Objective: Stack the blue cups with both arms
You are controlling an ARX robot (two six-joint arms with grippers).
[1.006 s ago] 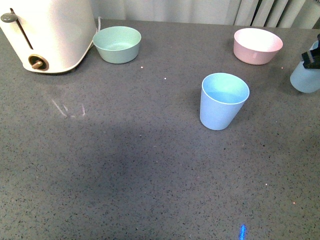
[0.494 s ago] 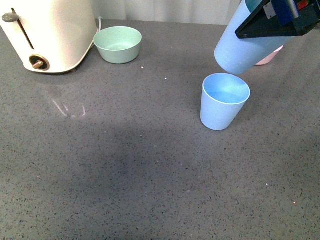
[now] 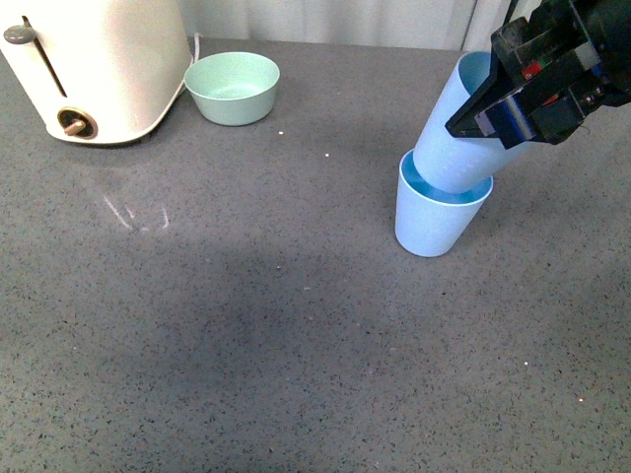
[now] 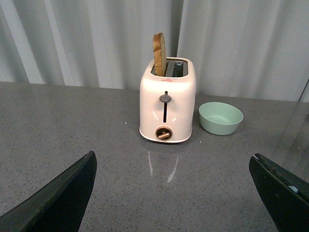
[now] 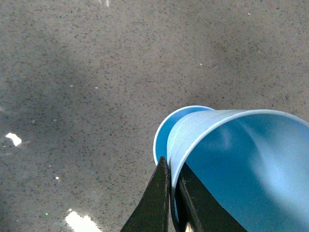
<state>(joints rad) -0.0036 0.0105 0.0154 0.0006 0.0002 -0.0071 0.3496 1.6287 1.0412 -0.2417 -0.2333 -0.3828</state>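
1. Only the right wrist view shows us the grip up close. The black two-finger right gripper [image 5: 172, 170] is pinched nearly closed on the rim of a light blue tapered plastic tumbler [image 5: 231, 159], with one finger [image 5: 155, 203] outside the wall and the other inside.
2. Only the front view shows us both cups whole. The held tumbler leans over, its base dipped into the mouth of a second, identical light blue standing tumbler [image 3: 434, 222], which is upright on the speckled grey countertop [image 3: 246, 325]. Most of the held tumbler's body rises above the lower rim, so it is not seated straight.
3. We see the right gripper at the high, tilted rim of the held tumbler, above and to the right of the standing tumbler.
4. The left wrist view alone shows the left gripper [image 4: 173, 162]. Its black fingers [image 4: 63, 198] are spread wide, with only countertop between them.
5. That same view shows a brown bread slice [image 4: 159, 54] upright in a slot of the cream two-slot toaster [image 4: 167, 106]. The front view crops off the toaster's top.
6. A pale green round bowl [image 3: 232, 87] sits just beside the toaster. Both stand at the far left, well apart from the tumblers.
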